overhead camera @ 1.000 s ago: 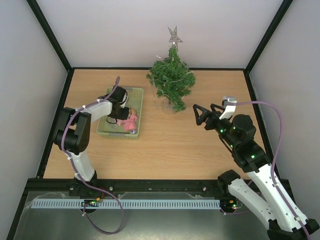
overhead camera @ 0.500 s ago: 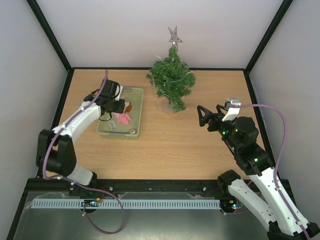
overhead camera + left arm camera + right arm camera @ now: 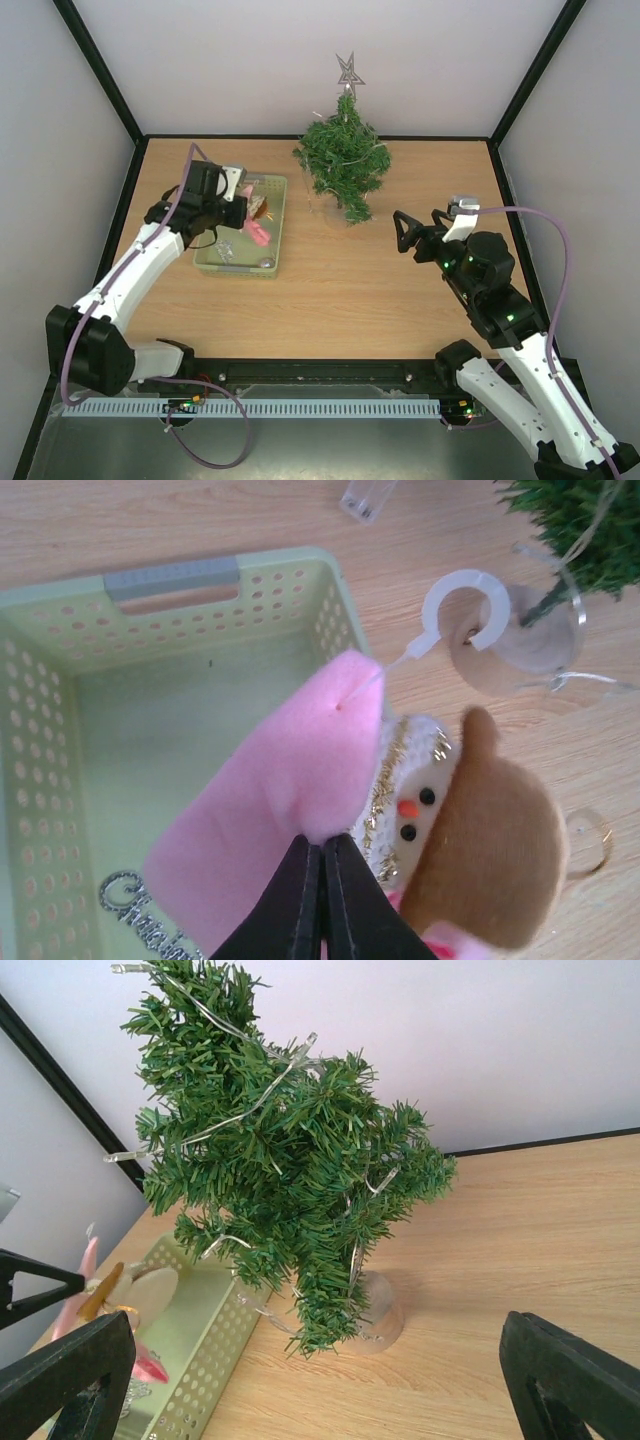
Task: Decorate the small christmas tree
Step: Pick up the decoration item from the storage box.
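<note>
1. From above, the ornament [image 3: 258,228] is seen clamped in the left pincer [image 3: 243,208], lifted over the basket [image 3: 240,262]. The tree [image 3: 345,165] is found standing upright at the back of the tabletop [image 3: 330,300], with a star [image 3: 349,70] on top. It lies to the right of that pincer and a little farther back. The right pincer [image 3: 405,232] is held wide apart and empty, just off the tree's other side. It is judged slightly the nearer of the two, but the load is carried by the left.
2. At the left wrist, the fingers are seen pressed fully together on the ornament's pink felt, with a snowman face under a brown hat beside it. A white hook [image 3: 465,605] is pointed toward the tree's foot at top right. This hook, it is judged, must be carried across and up onto a branch. Silver glitter lettering [image 3: 140,915] is spotted lying in the basket. Only "Chri" can be read, and the rest is cut off.
3. At the right wrist, the tree is framed straight ahead between the spread fingers, and nothing is gripped. Its long axis is seen as tilted to the upper left. A light string [image 3: 250,1110] is wound through the needles. No brand or label can be made out.
</note>
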`<state>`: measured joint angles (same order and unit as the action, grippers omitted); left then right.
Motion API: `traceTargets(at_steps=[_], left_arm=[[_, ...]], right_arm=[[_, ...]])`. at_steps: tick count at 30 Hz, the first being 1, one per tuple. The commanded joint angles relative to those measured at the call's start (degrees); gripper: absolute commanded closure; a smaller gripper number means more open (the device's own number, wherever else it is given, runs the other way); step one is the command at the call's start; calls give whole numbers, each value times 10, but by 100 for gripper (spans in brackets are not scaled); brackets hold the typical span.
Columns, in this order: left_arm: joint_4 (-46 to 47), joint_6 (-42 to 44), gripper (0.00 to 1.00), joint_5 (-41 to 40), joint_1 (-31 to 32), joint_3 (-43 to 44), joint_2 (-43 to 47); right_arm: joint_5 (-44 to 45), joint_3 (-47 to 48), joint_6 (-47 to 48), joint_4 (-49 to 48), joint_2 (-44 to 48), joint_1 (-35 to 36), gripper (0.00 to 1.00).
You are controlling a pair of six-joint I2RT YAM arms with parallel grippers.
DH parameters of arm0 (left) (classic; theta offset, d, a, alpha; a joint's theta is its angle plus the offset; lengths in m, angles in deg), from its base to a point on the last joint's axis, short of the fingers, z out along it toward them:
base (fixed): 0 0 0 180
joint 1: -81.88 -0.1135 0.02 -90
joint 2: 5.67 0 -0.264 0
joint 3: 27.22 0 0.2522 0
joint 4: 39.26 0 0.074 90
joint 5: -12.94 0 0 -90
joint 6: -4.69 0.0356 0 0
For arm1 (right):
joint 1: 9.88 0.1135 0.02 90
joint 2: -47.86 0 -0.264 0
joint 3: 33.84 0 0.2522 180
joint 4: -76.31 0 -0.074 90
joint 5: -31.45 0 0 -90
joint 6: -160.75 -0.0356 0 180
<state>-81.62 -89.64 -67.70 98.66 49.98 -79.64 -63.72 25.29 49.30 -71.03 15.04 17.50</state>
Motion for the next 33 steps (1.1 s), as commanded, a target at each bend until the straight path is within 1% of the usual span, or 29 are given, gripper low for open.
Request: traceTargets(at_steps=[1, 4, 6, 12, 14, 15, 20, 23, 26, 33], left_arm=[[13, 6, 98, -35, -1, -29, -8], [18, 4, 97, -42, -1, -26, -49], [23, 2, 97, -60, -2, -19, -82], [17, -10, 97, -109, -12, 18, -209], [18, -14, 95, -116, -18, 28, -243], [16, -16, 92, -118, -21, 35, -256], [34, -15, 81, -107, -23, 45, -279], [37, -12, 77, -103, -23, 55, -293], [31, -7, 71, -111, -23, 68, -310], [33, 5, 69, -115, -23, 79, -343]], right_arm=[[-5, 7, -4, -5, -1, -1, 2], [-8, 7, -6, -7, -1, -1, 2], [-10, 6, -8, -9, -1, -1, 2], [-24, 5, -8, -9, -1, -1, 2], [-22, 6, -6, -7, 3, -1, 2], [-22, 6, -5, -7, 6, -1, 2], [-34, 6, -3, -6, 17, -1, 2], [-38, 5, -2, -7, 17, -1, 2], [-44, 4, -4, -9, 18, -1, 2], [-43, 2, 3, -7, 21, -1, 2]])
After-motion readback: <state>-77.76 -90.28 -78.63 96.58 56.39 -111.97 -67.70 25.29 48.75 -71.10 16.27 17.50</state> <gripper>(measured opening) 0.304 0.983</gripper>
